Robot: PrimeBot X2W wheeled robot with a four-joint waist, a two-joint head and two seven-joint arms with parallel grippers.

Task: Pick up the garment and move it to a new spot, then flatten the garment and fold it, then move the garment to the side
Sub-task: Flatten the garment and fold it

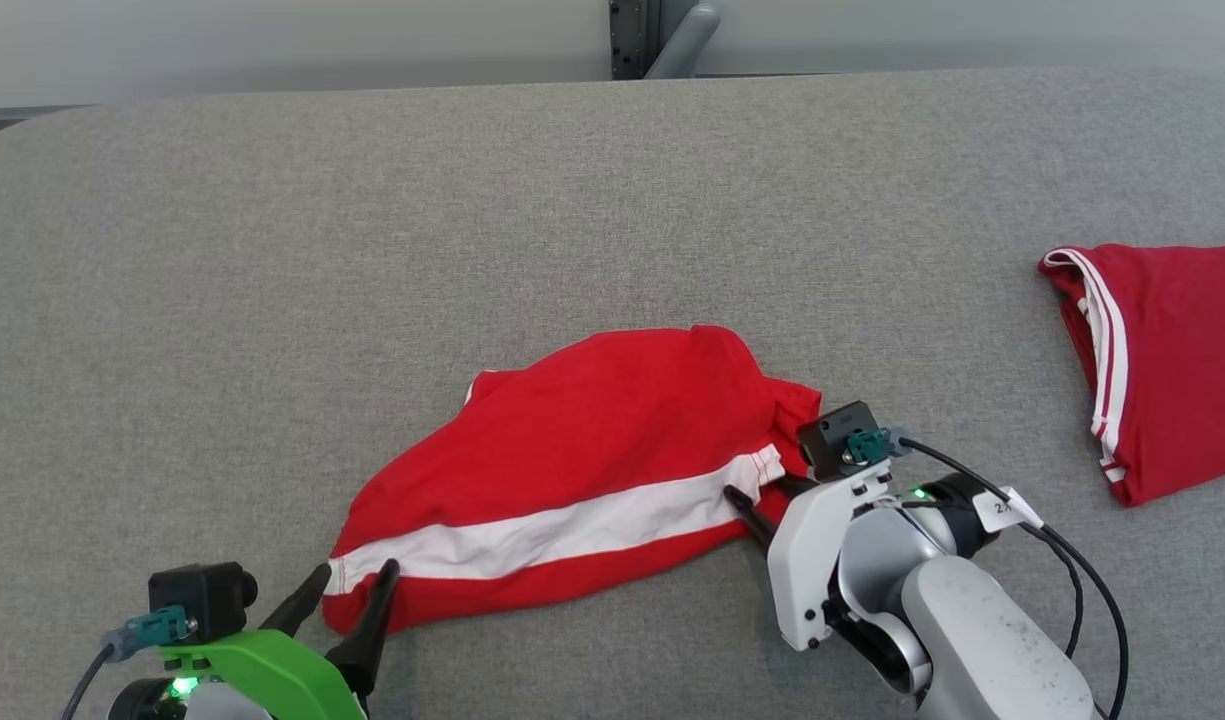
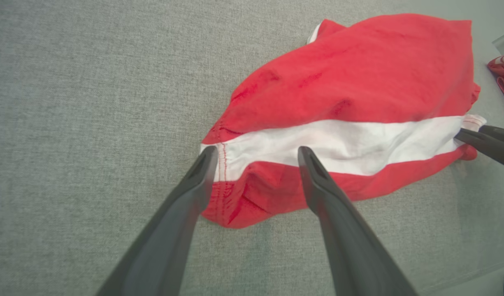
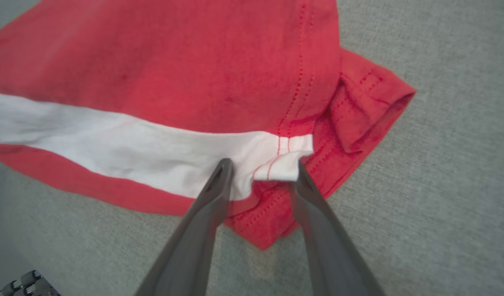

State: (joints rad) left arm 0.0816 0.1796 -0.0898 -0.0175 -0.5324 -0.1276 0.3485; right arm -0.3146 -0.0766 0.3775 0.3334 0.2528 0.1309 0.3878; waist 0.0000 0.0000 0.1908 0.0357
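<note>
Lying crumpled on the grey fabric-covered table (image 1: 272, 250), a red garment (image 1: 592, 440) sits near the front edge, a little left of centre. A broad white stripe (image 1: 572, 530) runs along it from one end hem to the other.

Left gripper (image 2: 256, 149): fingers spread wide, tips astride the left end of the garment where the stripe meets the stitched hem. One tip is at the hem's corner, the other over the stripe. Nothing is held.

Right gripper (image 3: 262, 164): at the opposite end, fingers apart but narrower than the left pair. The white hem end sits between them, slightly bunched and touching both inner faces. Red cloth lies folded under the tips.

A second red garment (image 1: 1172, 360) with thin white piping lies well apart at the table's right edge.
</note>
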